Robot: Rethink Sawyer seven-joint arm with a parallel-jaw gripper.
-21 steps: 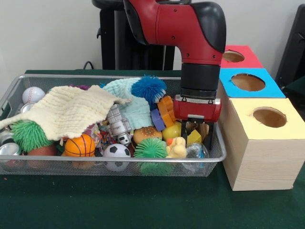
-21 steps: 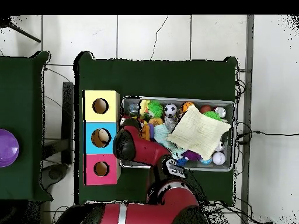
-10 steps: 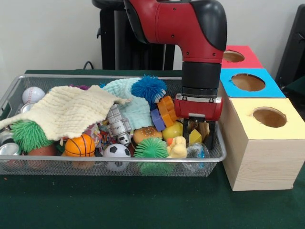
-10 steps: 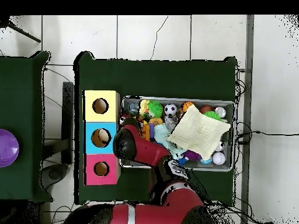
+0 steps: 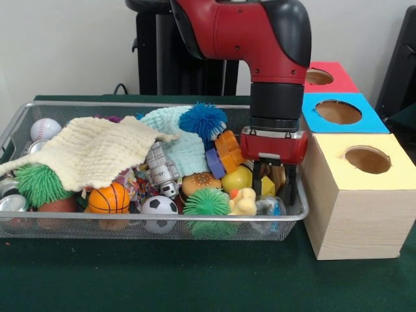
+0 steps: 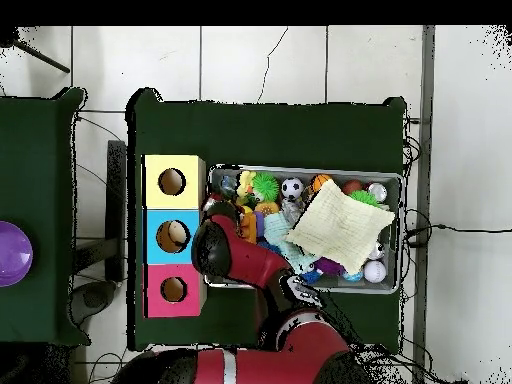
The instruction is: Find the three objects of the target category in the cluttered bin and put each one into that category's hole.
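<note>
Bin (image 5: 296, 209) — tool (image 5: 273, 185) low among toys, opening unclear

Green table (image 5: 162, 279) — carrying a wire bin (image 5: 156, 229) and, seemingly touching it, three wooden boxes (image 5: 354, 208).

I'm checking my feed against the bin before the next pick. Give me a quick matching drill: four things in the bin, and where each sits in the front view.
Things:
1. white baseball
2. blue spiky ball
3. black and white soccer ball
4. orange basketball

Places:
A. front wall, beside the green spiky ball
B. far left corner
C. under the cream cloth's near edge
D. top of the pile, middle back

Pairs: 1-B, 2-D, 3-A, 4-C
</note>
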